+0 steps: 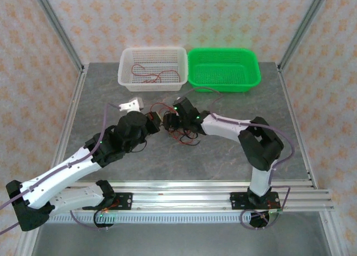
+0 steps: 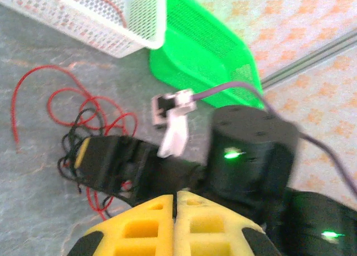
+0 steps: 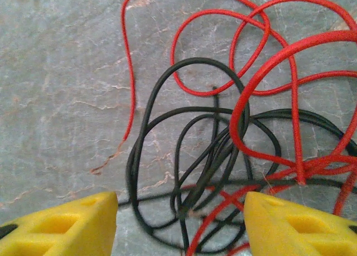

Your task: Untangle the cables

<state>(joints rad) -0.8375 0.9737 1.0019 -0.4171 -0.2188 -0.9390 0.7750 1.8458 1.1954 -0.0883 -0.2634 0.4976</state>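
The cables [image 1: 187,134] lie as a red and black tangle on the grey table, between the two arms. In the right wrist view, black loops [image 3: 195,155] and red loops [image 3: 268,100] cross over each other flat on the tabletop. My right gripper [image 3: 181,211] hangs open just above them, its yellow fingers [image 3: 67,225] on either side of the black strands. My left gripper [image 2: 175,203] is shut, yellow fingertips pressed together with nothing visible between them. It sits close to the right gripper [image 1: 170,122], with the cables [image 2: 83,116] ahead on the left.
A white basket [image 1: 126,72] at the back holds more red wires [image 1: 159,76]. A green basket [image 1: 254,77] stands beside it on the right. The right arm's black wrist [image 2: 251,150] crowds the left gripper's front. Aluminium frame posts border the table.
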